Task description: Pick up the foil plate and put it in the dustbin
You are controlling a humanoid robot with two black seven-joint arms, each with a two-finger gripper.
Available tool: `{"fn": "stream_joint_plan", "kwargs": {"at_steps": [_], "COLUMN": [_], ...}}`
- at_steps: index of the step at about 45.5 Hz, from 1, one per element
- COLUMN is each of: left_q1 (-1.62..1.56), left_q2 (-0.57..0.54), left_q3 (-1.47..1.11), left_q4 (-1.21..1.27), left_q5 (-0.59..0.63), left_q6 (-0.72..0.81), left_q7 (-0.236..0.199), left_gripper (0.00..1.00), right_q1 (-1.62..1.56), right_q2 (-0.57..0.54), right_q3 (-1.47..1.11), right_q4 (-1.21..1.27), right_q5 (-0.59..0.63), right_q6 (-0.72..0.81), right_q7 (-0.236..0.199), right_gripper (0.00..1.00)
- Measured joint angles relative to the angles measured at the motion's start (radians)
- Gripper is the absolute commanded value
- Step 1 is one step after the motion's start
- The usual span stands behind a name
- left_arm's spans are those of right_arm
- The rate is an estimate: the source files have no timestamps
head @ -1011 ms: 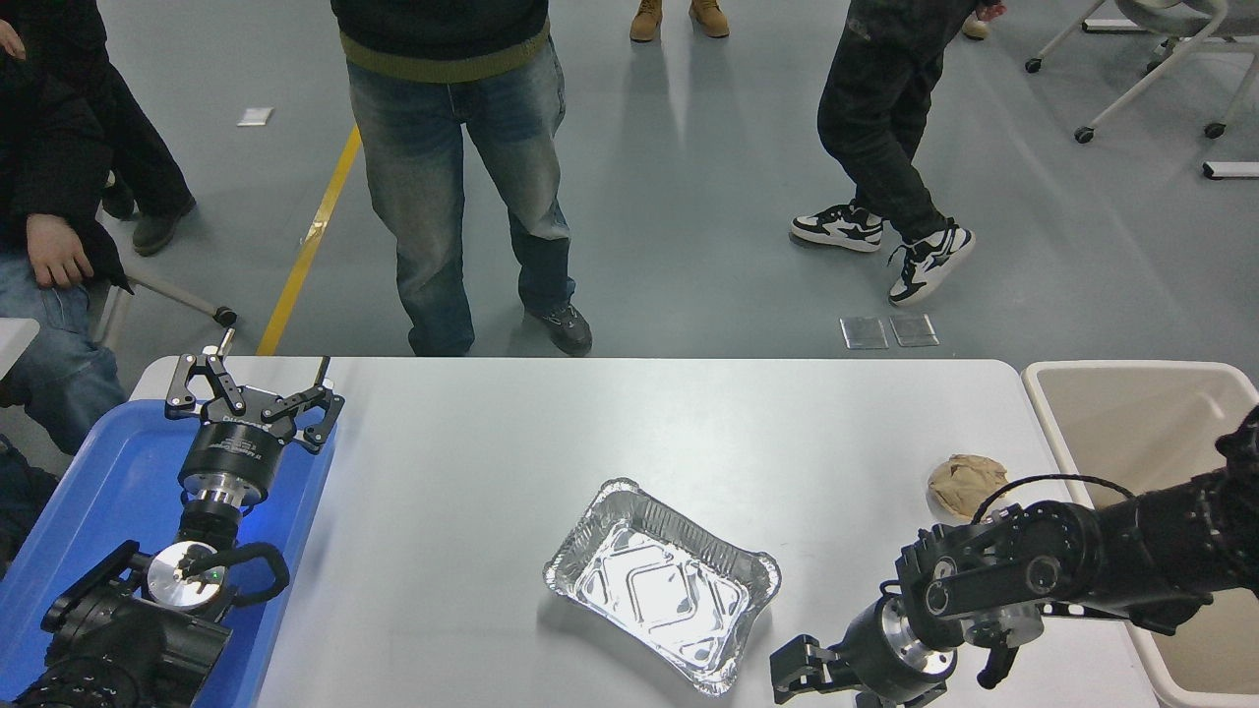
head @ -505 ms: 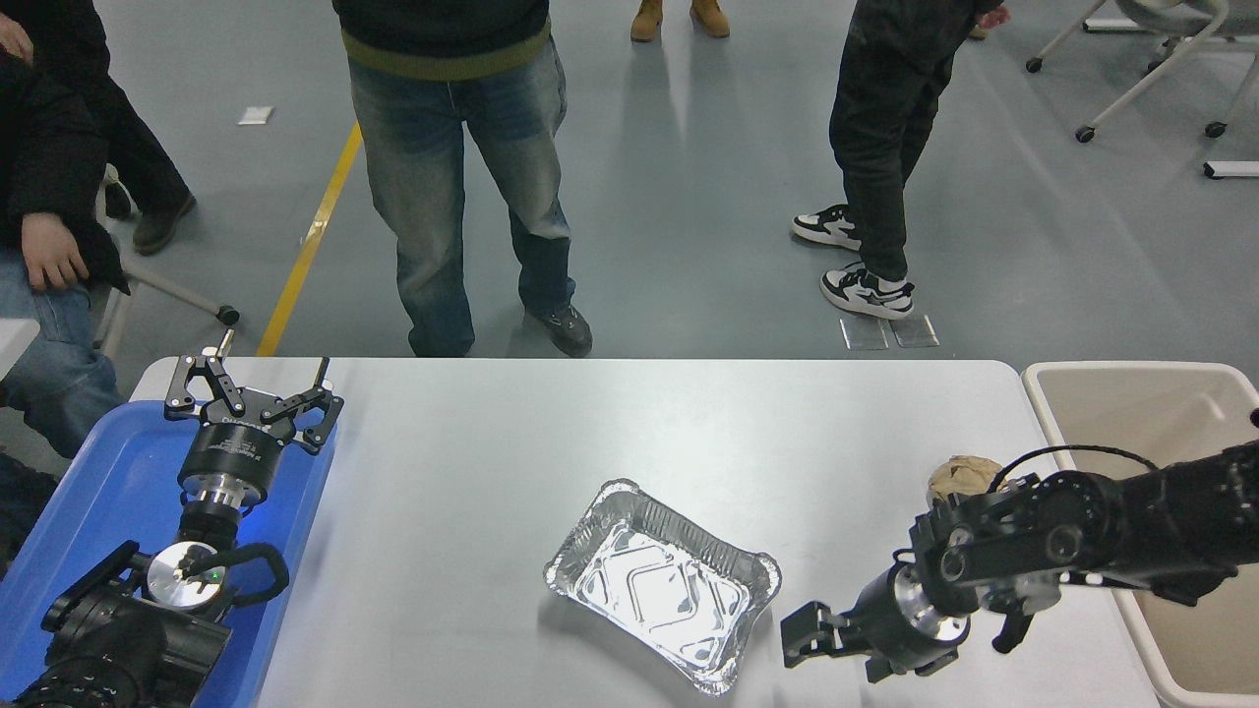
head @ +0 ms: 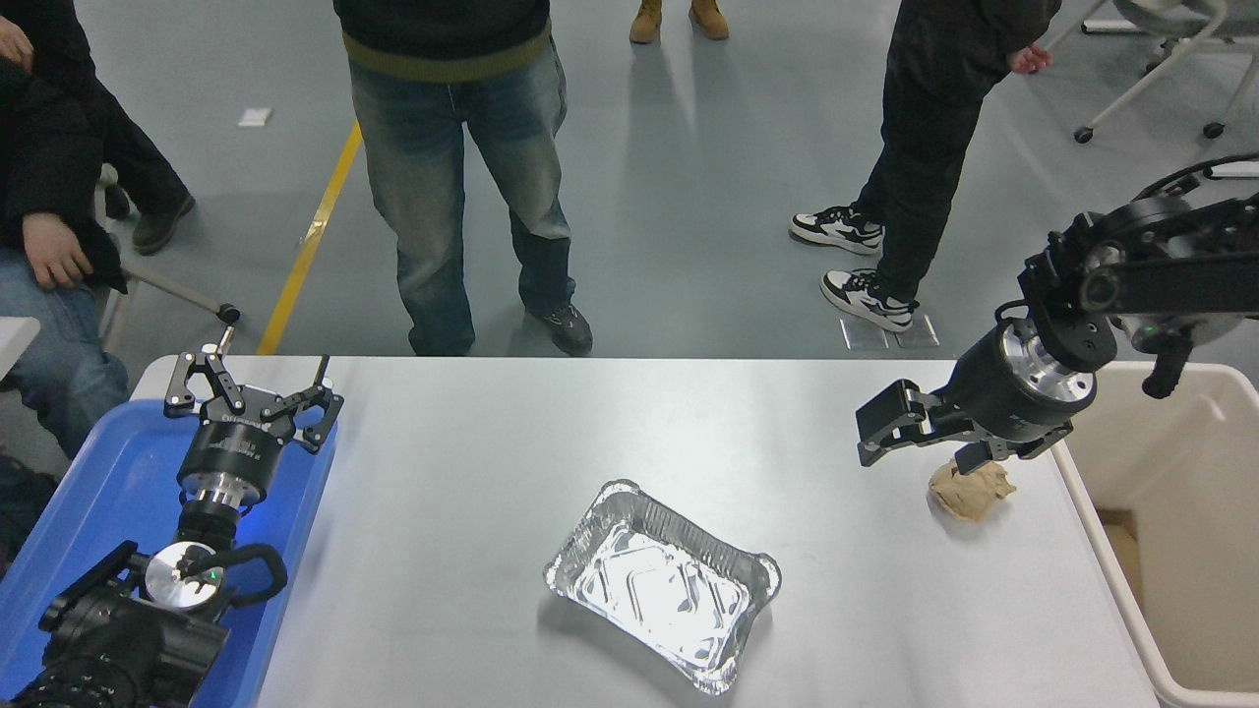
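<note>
Jaws empty; shiny, crimp-rimmed foil plate [head: 662, 585] upright, undented.

Crumpled brown paper ball [head: 971, 489] near desk's [head: 551, 433] right edge. Blue tray [head: 89, 501] at desk's left end. Three people standing beyond far side; yellow floor line [head: 310, 236].

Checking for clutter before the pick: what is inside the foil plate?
Nothing: the foil plate shows only its bare embossed base. It lies flat on the table, so nothing beneath it can be seen.
</note>
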Motion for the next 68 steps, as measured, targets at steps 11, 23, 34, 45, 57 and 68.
{"fn": "stream_joint_plan", "kwargs": {"at_steps": [11, 23, 34, 45, 57, 68], "left_q1": [0.000, 0.000, 0.000, 0.000, 0.000, 0.000], "left_q2": [0.000, 0.000, 0.000, 0.000, 0.000, 0.000], "left_q3": [0.001, 0.002, 0.003, 0.003, 0.002, 0.002], "left_q4": [0.000, 0.000, 0.000, 0.000, 0.000, 0.000], "left_q5": [0.000, 0.000, 0.000, 0.000, 0.000, 0.000], "left_q6": [0.000, 0.000, 0.000, 0.000, 0.000, 0.000], "left_q7": [0.000, 0.000, 0.000, 0.000, 0.000, -0.001], "left_gripper": [0.99, 0.99, 0.99, 0.99, 0.99, 0.99], "right_q1": [0.261, 0.376, 0.399, 0.340, 0.183, -0.017], "right_q2": [0.115, 0.208, 0.275, 0.337, 0.413, 0.443], "right_q3": [-0.042, -0.046, -0.032, 0.010, 0.080, 0.142], "right_q4": [0.048, 0.055, 0.044, 0.015, -0.042, -0.079], "right_q5": [0.003, 0.018, 0.030, 0.060, 0.089, 0.066], "right_q6": [0.071, 0.094, 0.097, 0.002, -0.111, -0.251], "right_q7": [0.000, 0.001, 0.001, 0.001, 0.003, 0.005], "right_gripper": [1.00, 1.00, 1.00, 0.99, 0.97, 0.96]}}
